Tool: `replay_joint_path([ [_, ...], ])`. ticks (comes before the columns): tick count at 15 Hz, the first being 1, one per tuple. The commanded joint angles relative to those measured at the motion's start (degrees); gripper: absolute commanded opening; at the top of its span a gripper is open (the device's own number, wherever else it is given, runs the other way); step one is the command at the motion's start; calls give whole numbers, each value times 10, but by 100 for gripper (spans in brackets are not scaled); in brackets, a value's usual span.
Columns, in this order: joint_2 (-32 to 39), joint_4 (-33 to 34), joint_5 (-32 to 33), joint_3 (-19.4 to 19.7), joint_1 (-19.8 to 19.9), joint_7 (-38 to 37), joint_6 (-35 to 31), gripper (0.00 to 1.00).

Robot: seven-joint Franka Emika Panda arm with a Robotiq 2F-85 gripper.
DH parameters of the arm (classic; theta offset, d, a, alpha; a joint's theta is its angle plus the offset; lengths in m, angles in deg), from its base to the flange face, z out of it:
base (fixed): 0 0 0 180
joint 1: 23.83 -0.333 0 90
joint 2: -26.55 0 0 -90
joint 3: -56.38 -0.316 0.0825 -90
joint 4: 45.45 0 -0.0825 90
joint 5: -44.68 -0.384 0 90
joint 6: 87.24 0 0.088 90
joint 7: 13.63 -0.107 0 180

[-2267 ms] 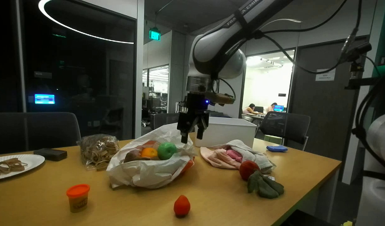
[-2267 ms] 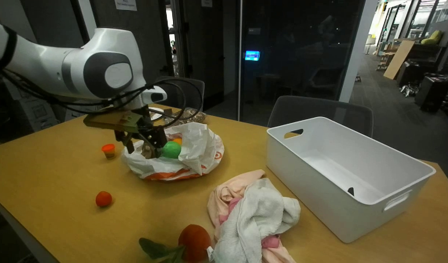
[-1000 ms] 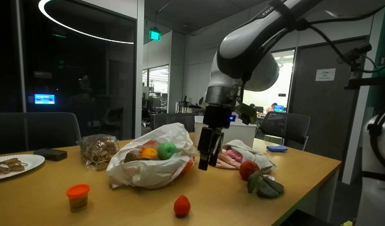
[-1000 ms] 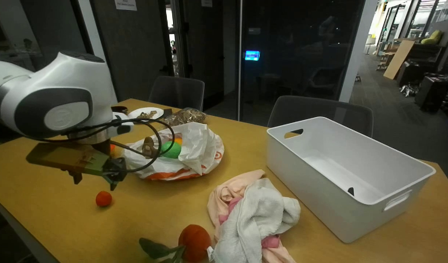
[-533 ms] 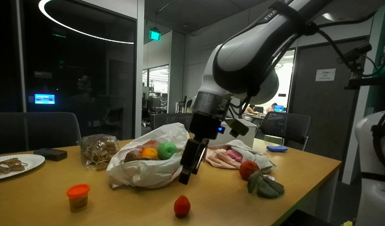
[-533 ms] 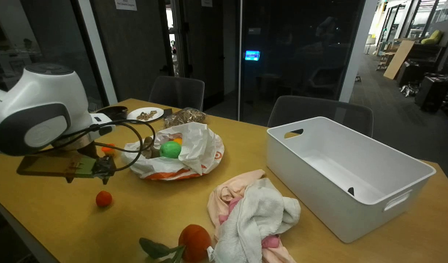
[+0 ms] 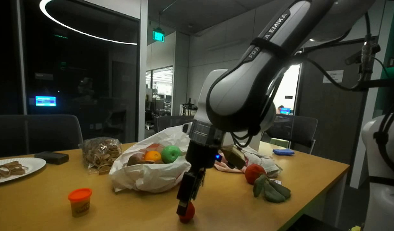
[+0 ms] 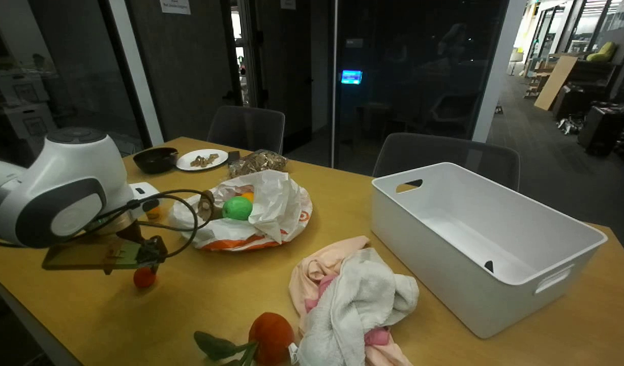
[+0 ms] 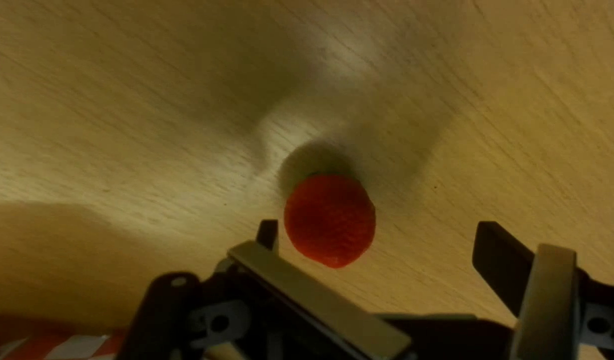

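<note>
A small red strawberry-like toy (image 7: 190,214) stands on the table, partly covered by a finger in this exterior view. In the wrist view the same red toy (image 9: 330,220) lies between the jaws, much closer to the left finger, with a wide gap to the right one. My gripper (image 9: 380,238) is open and holds nothing. Its fingers (image 7: 182,205) point down and slightly tilted, low over the table beside the toy. Whether a finger touches it I cannot tell. The fingertips are mostly hidden behind the wrist camera mount in an exterior view, where the toy (image 8: 145,278) shows just below.
A white plastic bag (image 7: 145,179) holds a green fruit, an orange and a brown item. A Play-Doh cup (image 7: 80,202) stands nearby. Cloths (image 8: 352,300), a red fruit with green leaves (image 8: 271,338) and a white bin (image 8: 428,249) are also on the table.
The arm has come away from above the white bag and descended to the small red toy, its hand tilting along the way. The jaws have stayed open; the objects have not moved.
</note>
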Motion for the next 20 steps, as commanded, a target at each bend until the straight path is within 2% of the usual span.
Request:
replay_joint_path([
  [1, 35, 1, 1, -9, 4, 6, -47, 100],
  [3, 50, 1, 1, -13, 7, 12, -61, 100],
  [5, 58, 1, 4, -18, 12, 13, -64, 74],
  [11, 43, 4, 37, -28, 29, 4, -53, 27],
  [16, -16, 2, 92, -24, 43, -18, -68, 26],
  [20, -22, 46, 165, -27, 66, -71, -88, 26],
])
